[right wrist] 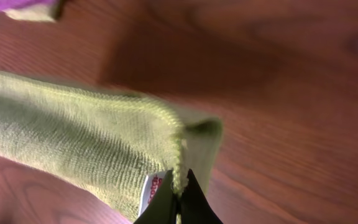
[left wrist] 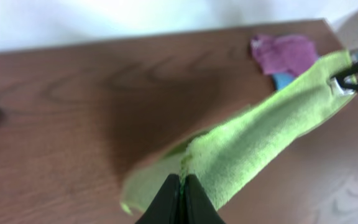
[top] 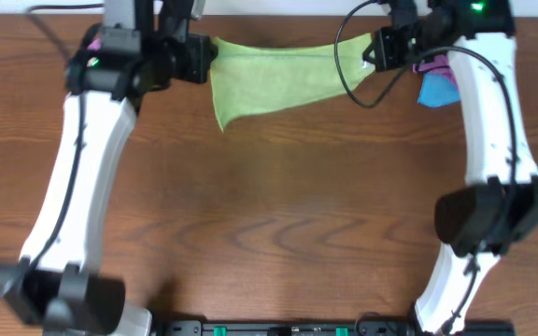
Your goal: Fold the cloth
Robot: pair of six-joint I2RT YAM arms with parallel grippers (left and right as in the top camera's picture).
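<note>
Holding the cloth (top: 278, 79) stretched off the bench (top: 278, 215) at its 12 o'clock edge.
Left gripper (left wrist: 180, 186) and right gripper (right wrist: 179, 186) each pinch shut on a top corner, the white tag (right wrist: 149, 190) beside the right one. Carry both level and in step so the hanging part lays flat. The wood grain offers room toward 6 o'clock; a purple towel (left wrist: 284, 53) and blue cloth (top: 435, 91) lie at 1 o'clock.

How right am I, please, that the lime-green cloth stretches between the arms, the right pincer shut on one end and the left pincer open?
Only the last part is wrong: the left wrist view shows the left pincer shut on the other end of the lime-green cloth. The right pincer is shut on its end, as stated.
</note>
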